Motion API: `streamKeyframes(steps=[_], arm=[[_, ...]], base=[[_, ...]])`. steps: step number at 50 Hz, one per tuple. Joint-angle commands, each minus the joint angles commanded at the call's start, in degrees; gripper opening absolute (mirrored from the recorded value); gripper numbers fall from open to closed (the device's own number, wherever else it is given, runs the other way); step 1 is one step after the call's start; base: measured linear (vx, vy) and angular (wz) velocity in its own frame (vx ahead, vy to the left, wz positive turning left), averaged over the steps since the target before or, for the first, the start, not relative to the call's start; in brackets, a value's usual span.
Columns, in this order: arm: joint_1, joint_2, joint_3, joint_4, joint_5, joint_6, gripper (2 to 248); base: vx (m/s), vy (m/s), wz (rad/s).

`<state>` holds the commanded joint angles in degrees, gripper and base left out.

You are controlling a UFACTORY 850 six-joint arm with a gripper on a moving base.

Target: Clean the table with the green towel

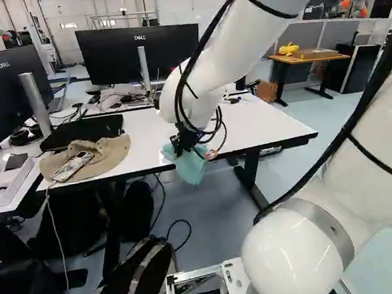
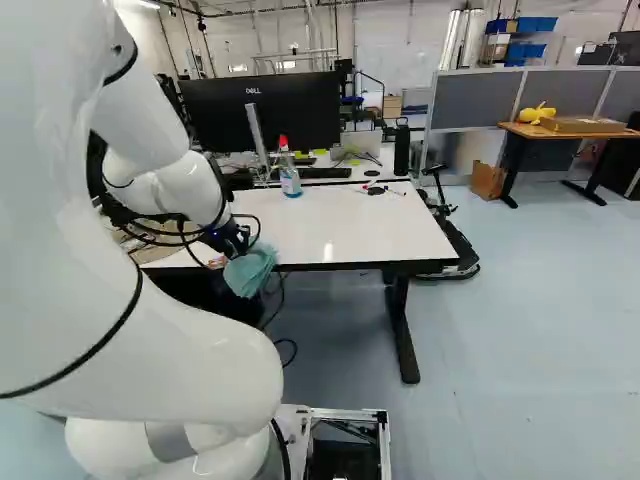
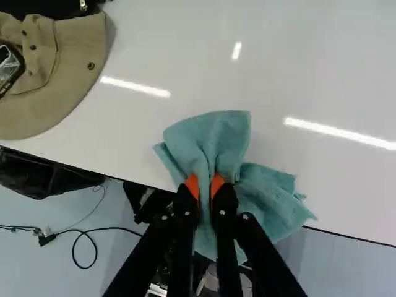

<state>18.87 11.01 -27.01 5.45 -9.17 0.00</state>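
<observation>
Towel (image 3: pixel 207 139), green, one: at the near edge of the table (image 2: pixel 345 225), part on the top, part hanging past the edge. Gripper (image 3: pixel 205 183): clamped on a gathered fold about the towel's middle. Handling, as judged: light, soft, limp, not fragile; wipes best trailed with mild downward pressure. Hold: bunched middle, serviceable; loose corners may fold under. Hat (image 1: pixel 108 156), tan: near edge, beside the wiping area, brim liable to be caught. Spray bottle (image 2: pixel 290 180): upright by the far edge, well apart from the towel.
</observation>
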Motion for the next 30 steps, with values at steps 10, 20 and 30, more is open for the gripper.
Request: streamKeyframes(steps=[10, 20, 30], arm=[[-2.5, 1.1, 1.0, 0.0, 0.0, 0.0, 41], [-5.2, 1.6, 1.5, 0.0, 0.0, 0.0, 41], [-8.1, 1.5, 1.3, 0.0, 0.0, 0.0, 41]], base=[[0.000, 0.000, 0.000], [0.000, 0.000, 0.000], [0.000, 0.000, 0.000]])
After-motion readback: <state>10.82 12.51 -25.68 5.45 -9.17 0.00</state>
